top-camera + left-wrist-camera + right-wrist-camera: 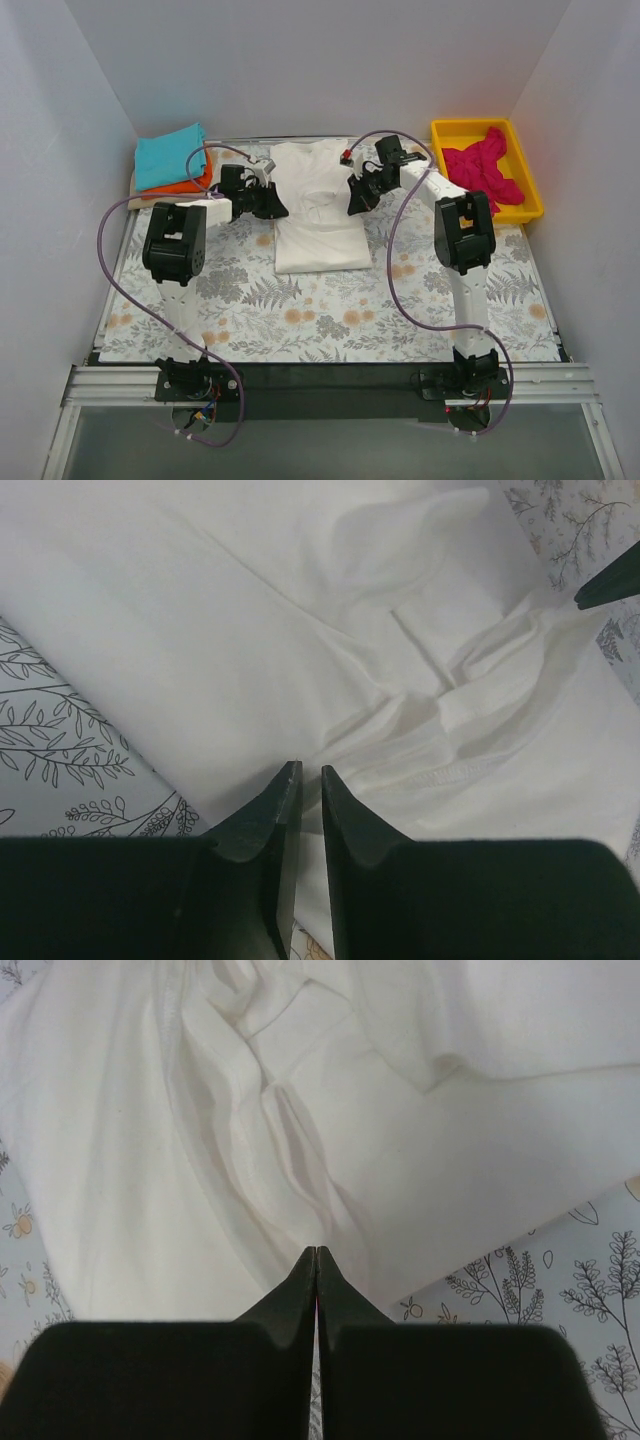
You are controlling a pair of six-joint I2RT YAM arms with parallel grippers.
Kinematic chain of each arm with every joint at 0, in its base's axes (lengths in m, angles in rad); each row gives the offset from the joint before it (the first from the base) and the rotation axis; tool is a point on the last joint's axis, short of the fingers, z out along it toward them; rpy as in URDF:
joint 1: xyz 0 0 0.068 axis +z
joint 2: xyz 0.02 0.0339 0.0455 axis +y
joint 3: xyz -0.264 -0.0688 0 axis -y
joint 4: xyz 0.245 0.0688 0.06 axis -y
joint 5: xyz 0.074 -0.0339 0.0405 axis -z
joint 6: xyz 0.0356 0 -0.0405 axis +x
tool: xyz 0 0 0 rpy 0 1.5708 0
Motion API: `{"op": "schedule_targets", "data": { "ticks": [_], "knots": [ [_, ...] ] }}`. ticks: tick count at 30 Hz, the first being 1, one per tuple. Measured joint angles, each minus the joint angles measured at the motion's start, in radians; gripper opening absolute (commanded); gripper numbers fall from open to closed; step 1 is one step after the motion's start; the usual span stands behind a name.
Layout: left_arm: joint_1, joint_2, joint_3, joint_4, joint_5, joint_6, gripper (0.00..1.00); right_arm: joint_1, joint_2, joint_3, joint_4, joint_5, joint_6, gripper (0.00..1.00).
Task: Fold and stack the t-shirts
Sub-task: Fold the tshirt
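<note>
The cream-white t-shirt (318,215) lies in the middle of the table with its sides folded in. It fills the left wrist view (250,630) and the right wrist view (420,1160). My left gripper (274,207) (310,770) is at its left edge, jaws almost together with white cloth between them. My right gripper (356,203) (316,1250) is at its right edge, fingertips pressed together where creases in the cloth converge. A folded teal t-shirt (168,155) lies on a folded orange t-shirt (190,184) at the back left. The magenta-pink t-shirt (482,168) lies crumpled in a bin.
A yellow bin (530,190) stands at the back right. The floral grey table cloth (330,310) covers the table. White walls close in the left, back and right sides. Purple cables loop beside both arms.
</note>
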State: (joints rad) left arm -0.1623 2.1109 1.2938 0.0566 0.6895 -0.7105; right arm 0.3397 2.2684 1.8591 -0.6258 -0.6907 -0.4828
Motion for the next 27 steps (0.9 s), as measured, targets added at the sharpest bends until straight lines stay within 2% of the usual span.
{"op": "schedule_targets", "data": {
  "ticks": [4, 9, 10, 11, 15, 18, 27],
  "knots": [
    [0.002, 0.043, 0.039, -0.008, -0.002, -0.039, 0.16, -0.005, 0.058, 0.025, 0.0, 0.01, 0.014, 0.01],
    [0.002, 0.057, 0.059, -0.013, -0.016, -0.069, 0.15, -0.01, 0.017, 0.008, 0.0, 0.012, 0.021, 0.18],
    [0.002, 0.057, 0.06, -0.013, -0.021, -0.073, 0.15, -0.011, -0.01, -0.009, -0.002, 0.007, 0.023, 0.18],
    [0.002, 0.057, 0.061, -0.015, -0.024, -0.077, 0.15, -0.012, -0.042, -0.024, -0.004, -0.001, 0.026, 0.18],
    [0.003, 0.057, 0.063, -0.02, -0.032, -0.091, 0.15, -0.013, -0.181, -0.086, 0.001, -0.048, 0.037, 0.06],
    [0.003, 0.057, 0.063, -0.021, -0.033, -0.095, 0.15, -0.012, -0.229, -0.122, 0.01, -0.082, 0.038, 0.02],
    [0.003, 0.057, 0.063, -0.021, -0.034, -0.098, 0.15, -0.005, -0.096, -0.181, 0.015, -0.113, 0.039, 0.01]
  ]
}}
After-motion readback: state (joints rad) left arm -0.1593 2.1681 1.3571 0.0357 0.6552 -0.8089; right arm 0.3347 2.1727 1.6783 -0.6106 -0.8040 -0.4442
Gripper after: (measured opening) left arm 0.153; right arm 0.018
